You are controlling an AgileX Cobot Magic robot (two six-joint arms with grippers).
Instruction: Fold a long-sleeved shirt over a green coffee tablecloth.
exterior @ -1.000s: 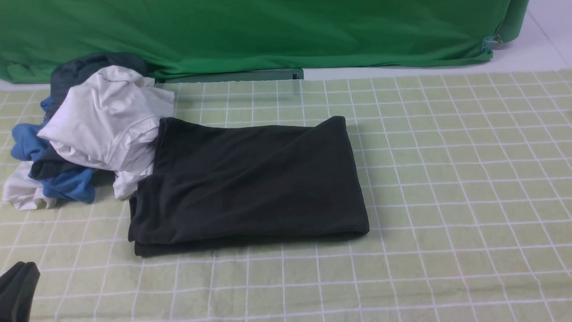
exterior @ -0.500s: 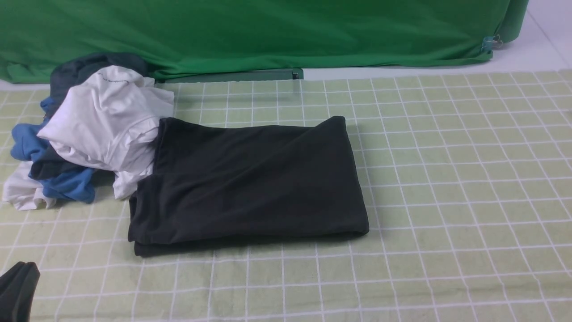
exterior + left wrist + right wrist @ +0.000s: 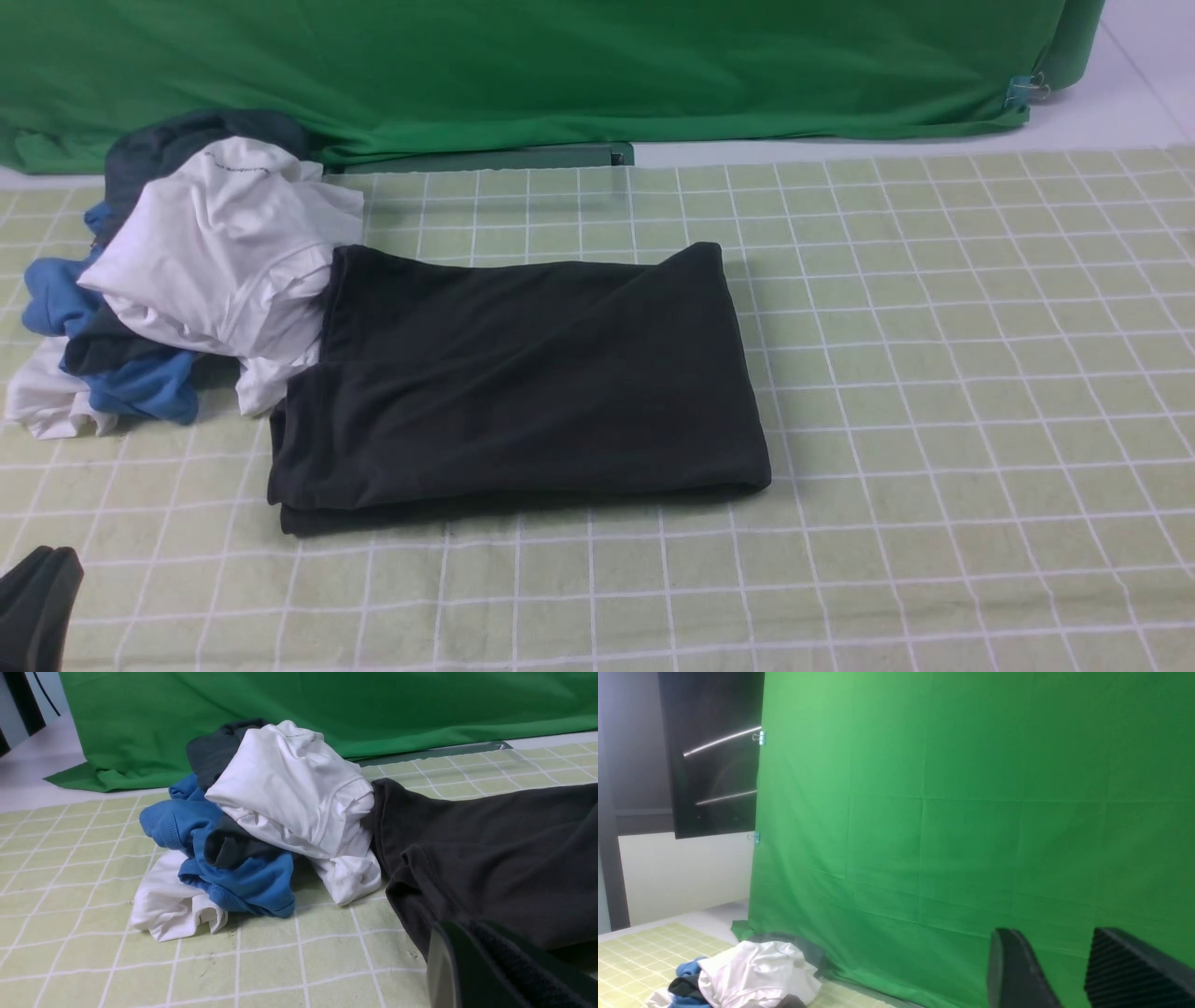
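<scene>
The black long-sleeved shirt (image 3: 518, 383) lies folded into a compact rectangle on the pale green gridded coffee tablecloth (image 3: 934, 392), ahead and to the right of the left gripper (image 3: 37, 607), which sits low at the near edge of the cloth. The fold looks essentially complete, so the step in hand is judged to be clearing away: doing it well means lifting both arms off without brushing the stacked layers or dragging the shirt's left edge, which touches the heap of white, blue and dark grey garments (image 3: 187, 280).

From the left wrist camera only the dark pads of the left gripper (image 3: 504, 970) show, close to the shirt's (image 3: 490, 858) near corner, with nothing between them; the jaws are shut. The right gripper (image 3: 1069, 970) is raised well off the table, angled toward the plain green backdrop (image 3: 971, 812), its two fingers visibly parted and empty, the garment heap (image 3: 752, 966) far off beyond it.
</scene>
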